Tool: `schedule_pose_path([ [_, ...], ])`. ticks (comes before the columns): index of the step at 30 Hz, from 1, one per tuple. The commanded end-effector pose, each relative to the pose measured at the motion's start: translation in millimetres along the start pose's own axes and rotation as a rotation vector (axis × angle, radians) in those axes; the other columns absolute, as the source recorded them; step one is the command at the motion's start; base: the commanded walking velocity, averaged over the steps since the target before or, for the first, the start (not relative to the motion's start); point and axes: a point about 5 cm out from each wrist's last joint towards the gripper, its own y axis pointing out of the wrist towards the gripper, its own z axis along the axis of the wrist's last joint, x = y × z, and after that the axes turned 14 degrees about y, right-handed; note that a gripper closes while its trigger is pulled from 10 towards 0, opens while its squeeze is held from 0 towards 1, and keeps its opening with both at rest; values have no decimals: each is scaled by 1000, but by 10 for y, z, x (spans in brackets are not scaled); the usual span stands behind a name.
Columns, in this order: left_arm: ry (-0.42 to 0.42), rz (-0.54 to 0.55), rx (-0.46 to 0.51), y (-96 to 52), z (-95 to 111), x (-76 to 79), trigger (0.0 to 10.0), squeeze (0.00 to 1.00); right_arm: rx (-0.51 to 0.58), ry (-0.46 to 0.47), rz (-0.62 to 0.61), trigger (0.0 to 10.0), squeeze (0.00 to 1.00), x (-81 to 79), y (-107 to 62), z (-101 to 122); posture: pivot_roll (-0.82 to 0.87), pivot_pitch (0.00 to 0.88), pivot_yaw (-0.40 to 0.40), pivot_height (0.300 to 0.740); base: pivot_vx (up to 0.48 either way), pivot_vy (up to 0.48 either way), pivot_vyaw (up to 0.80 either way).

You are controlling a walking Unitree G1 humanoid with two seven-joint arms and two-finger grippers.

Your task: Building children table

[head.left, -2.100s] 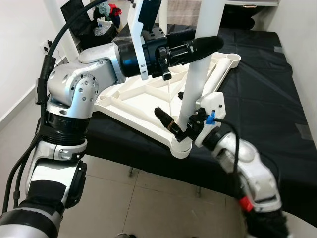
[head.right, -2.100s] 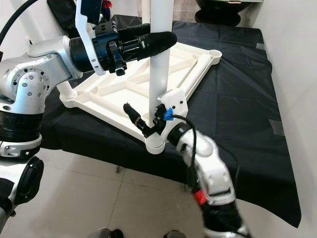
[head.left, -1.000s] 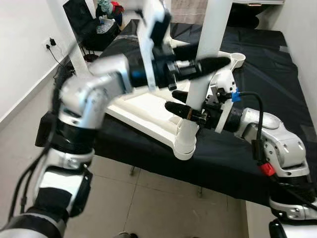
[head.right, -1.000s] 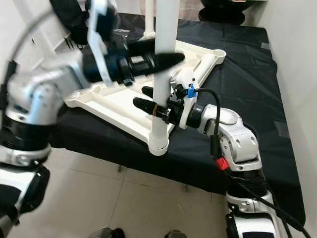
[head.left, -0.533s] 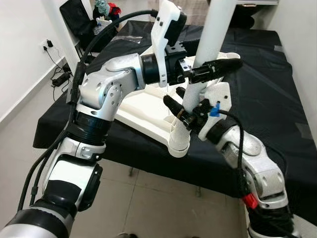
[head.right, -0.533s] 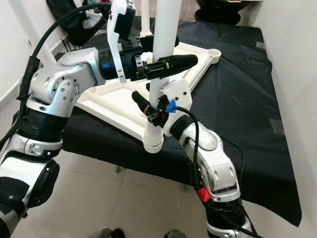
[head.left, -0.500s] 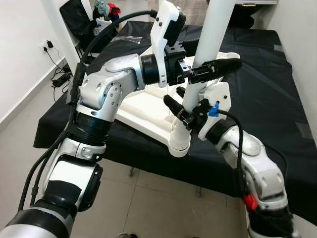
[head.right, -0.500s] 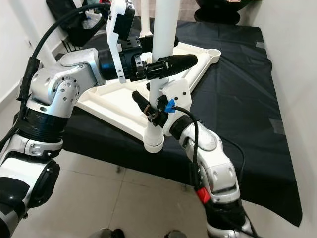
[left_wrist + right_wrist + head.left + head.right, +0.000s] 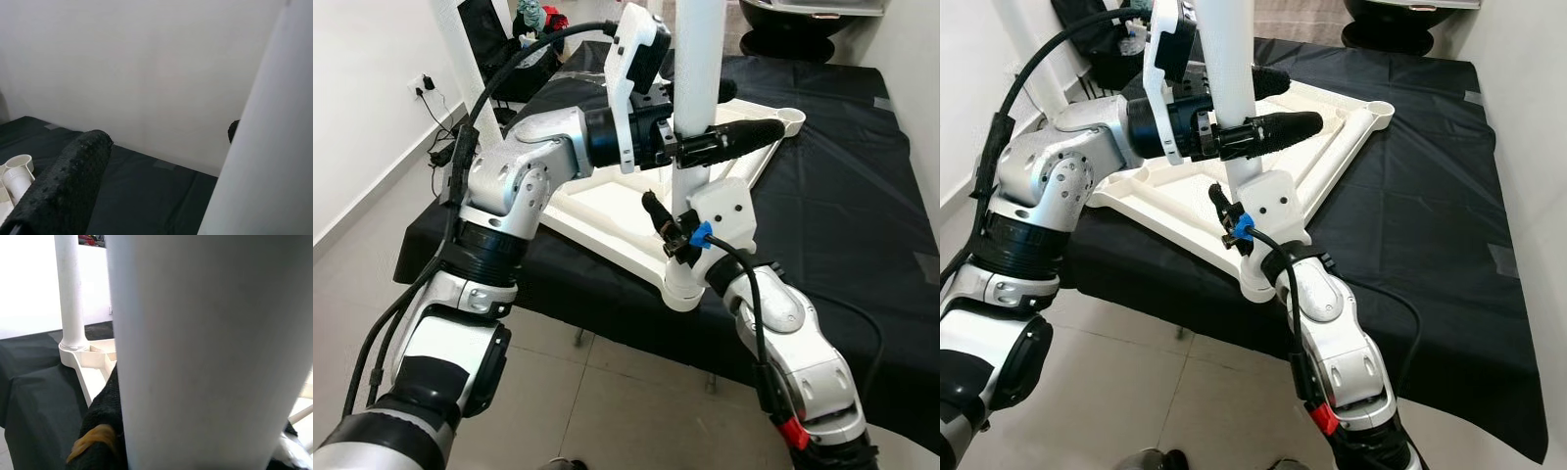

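Observation:
The white table top [image 9: 603, 217] lies upside down on a black-covered table [image 9: 862, 206]. A white leg [image 9: 697, 59] stands upright in its near corner socket [image 9: 683, 292]. My left gripper [image 9: 754, 108] reaches across the leg at mid height, open, one finger in front and one behind. In the left wrist view the near finger [image 9: 63, 191] stands apart from the leg [image 9: 259, 147]. My right gripper [image 9: 677, 213] is shut on the leg just above the socket. Its black finger [image 9: 100, 431] presses against the leg [image 9: 195, 357].
Another white leg [image 9: 73, 293] stands in a far corner of the top. The far right corner socket [image 9: 790, 117] is open. Bags and clutter [image 9: 533, 22] sit behind the table. Tiled floor [image 9: 607, 411] lies below the table's front edge.
The whole view has shifted. The leg, which leaned to the right, now stands straighter in its socket. Both grippers stay at the leg, the right one low and the left one higher.

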Motion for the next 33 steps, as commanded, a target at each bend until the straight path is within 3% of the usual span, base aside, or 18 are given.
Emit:
schedule_pose_path([
  [1, 18, 66, -2, -134, 101, -63, 10000, 1000, -135, 5, -33, 0, 0, 11, -21, -254, -49, 133, 14, 740, 0, 0, 0],
  [3, 25, 59, 3, -173, 169, -49, 10000, 949, -151, 30, -50, 0, 0, 23, -16, -267, -48, 133, 13, 740, 0, 0, 0],
  [4, 31, 54, 7, -211, 225, -41, 10000, 631, -166, 57, -64, 0, 0, 35, -10, -279, -48, 133, 13, 740, 0, 0, 0],
  [5, 31, 54, 7, -211, 225, -41, 10000, 631, -166, 57, -64, 0, 0, 35, -10, -279, -48, 133, 13, 740, 0, 0, 0],
  [6, 37, 50, 9, -253, 278, -38, 10000, 133, -184, 96, -80, 0, 0, 53, 1, -293, -49, 131, 10, 740, 0, 0, 0],
  [7, 37, 50, 9, -253, 278, -38, 10000, 133, -184, 96, -80, 0, 0, 53, 1, -293, -49, 131, 10, 740, 0, 0, 0],
  [8, 44, 46, 10, -294, 317, -38, 10000, 0, -194, 130, -89, 0, 0, 74, 17, -299, -50, 131, 9, 740, 0, 0, 0],
  [10, 60, 46, 13, -379, 380, -39, 10000, 0, -188, 169, -93, 0, 0, 148, 87, -273, -54, 129, 7, 740, 0, 0, 0],
  [16, 70, 98, 20, -346, 289, -108, 10000, 0, -166, 156, -91, 0, 0, 275, 178, -229, -50, 128, 2, 740, 0, 0, 0],
  [23, 72, 112, 13, -372, 289, -99, 10000, 0, -173, 171, -102, 0, 0, 289, 188, -250, -49, 127, 0, 740, 0, 0, 0],
  [29, 74, 115, 8, -466, 306, -28, 10000, 0, -115, 248, -145, 0, 0, 355, 245, -190, -51, 129, 0, 740, 0, 0, 0],
  [33, 75, 189, -3, -576, 279, -19, 10000, 0, -61, 297, -215, 0, 0, 590, 301, -121, -51, 131, 1, 740, 0, 0, 0],
])
